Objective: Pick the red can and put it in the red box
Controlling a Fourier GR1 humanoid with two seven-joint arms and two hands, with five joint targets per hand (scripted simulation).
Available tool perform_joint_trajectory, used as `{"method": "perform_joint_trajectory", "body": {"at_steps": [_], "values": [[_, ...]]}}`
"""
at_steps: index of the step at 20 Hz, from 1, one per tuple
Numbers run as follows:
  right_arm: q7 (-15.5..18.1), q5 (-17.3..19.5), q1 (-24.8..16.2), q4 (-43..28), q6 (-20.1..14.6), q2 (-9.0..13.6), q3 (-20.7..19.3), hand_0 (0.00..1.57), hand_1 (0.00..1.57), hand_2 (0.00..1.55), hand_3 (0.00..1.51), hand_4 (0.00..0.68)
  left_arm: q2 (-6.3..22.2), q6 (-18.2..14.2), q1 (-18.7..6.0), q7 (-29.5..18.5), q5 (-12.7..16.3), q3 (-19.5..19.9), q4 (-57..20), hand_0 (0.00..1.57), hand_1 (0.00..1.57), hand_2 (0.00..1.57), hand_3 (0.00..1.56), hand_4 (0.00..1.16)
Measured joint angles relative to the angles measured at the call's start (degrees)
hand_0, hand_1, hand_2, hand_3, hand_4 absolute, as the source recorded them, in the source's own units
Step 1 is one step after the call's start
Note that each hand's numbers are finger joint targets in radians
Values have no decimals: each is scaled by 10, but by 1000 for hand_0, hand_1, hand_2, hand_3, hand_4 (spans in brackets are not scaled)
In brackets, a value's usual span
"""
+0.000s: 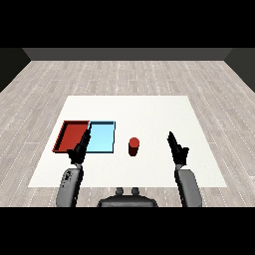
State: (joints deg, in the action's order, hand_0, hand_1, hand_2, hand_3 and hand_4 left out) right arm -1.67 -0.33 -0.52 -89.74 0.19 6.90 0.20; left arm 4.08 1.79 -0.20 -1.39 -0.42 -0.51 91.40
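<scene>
Standing upright on the white table, the red can sits a little below the middle of the tabletop. Nothing touches it. No label, brand or writing can be read on the can or anywhere else.

At 9 o'clock from the can lies the blue tray, near it but with a strip of bare table between them. The red tray lies further out at 9 o'clock, touching the blue tray side to side. So the blue tray sits between the can and the red tray. Both trays show only their flat floors and low rims.

The right hand is at 3 o'clock from the can, apart from it. Its fingers are straight and point away across the table, and it holds nothing.

The left hand is at 9 o'clock from the can, well apart. Its fingers are straight too, and it holds nothing. In this view its fingertips cover part of the two trays, right where they meet.

A grey forearm comes up to each hand from the low corners. Around the table is a grey wood floor.
</scene>
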Motion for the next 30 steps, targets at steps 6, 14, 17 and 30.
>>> {"method": "perform_joint_trajectory", "body": {"at_steps": [6, 14, 17, 30], "values": [[12, 4, -12, -11, 2, -13, -6, 0, 0, 0, 0, 0, -4, -10, -15, 19, -10, 8, -15, 0, 0, 0, 0, 0], [171, -23, -12, -26, 32, -23, -21, 0, 0, 0, 0, 0, -21, 3, -14, -169, 16, 31, 3, 0, 0, 0, 0, 0], [198, -22, -24, -31, 36, -33, -14, 0, 0, 0, 0, 0, -18, 10, -3, -191, 20, 34, 12, 0, 0, 0, 0, 0], [208, -21, -10, -2, 47, -45, -9, 0, 0, 0, 0, 0, -25, 14, -4, -217, 35, 31, 9, 0, 0, 0, 0, 0]]}}
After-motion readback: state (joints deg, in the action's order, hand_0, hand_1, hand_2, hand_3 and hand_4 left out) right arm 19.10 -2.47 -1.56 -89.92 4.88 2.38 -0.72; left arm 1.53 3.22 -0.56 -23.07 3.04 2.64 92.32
